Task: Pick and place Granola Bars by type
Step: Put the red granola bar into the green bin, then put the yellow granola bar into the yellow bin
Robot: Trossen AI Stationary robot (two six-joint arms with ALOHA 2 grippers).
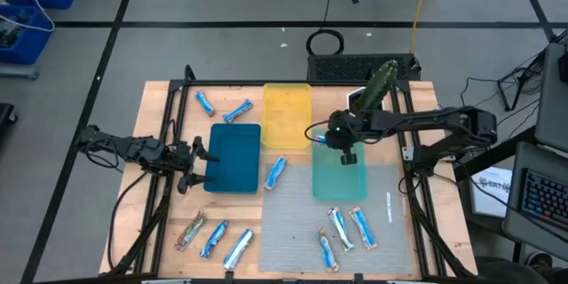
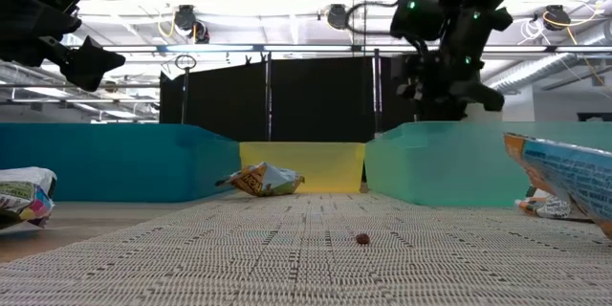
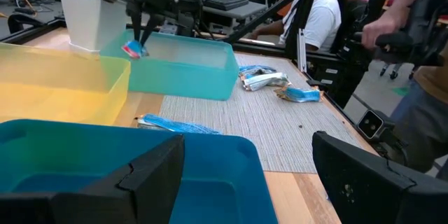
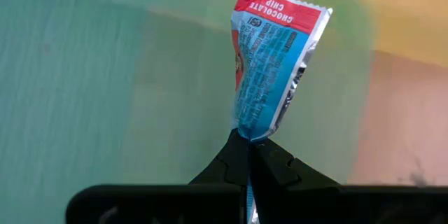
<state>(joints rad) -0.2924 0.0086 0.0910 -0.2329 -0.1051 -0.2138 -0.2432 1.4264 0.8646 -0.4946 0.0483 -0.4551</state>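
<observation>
My right gripper point(image 1: 347, 154) hangs over the teal tray point(image 1: 340, 185), shut on a blue granola bar with a red end point(image 4: 269, 63); the same bar point(image 3: 133, 49) shows small in the left wrist view. My left gripper point(image 1: 197, 165) is open at the left edge of the dark blue tray point(image 1: 232, 157), its fingers point(image 3: 150, 175) apart above the tray and touching nothing. Other bars lie flat on the table: two point(image 1: 205, 103) behind the blue tray, one point(image 1: 276, 171) between the trays, three point(image 1: 213, 238) near left, several point(image 1: 341, 228) near right. My right gripper pinches the bar between its two fingers around the middle of the wrapper point(image 4: 248, 131). The fingers come from above, pointing down. The bar is lifted clear and hangs between them over the teal tray.
A yellow tray point(image 1: 287, 114) stands between the blue and teal trays, toward the far side. A grey woven mat point(image 1: 293, 231) covers the near middle. A white container with a green plant point(image 1: 377, 87) stands behind the teal tray. People sit beyond the table's right side point(image 3: 315, 14).
</observation>
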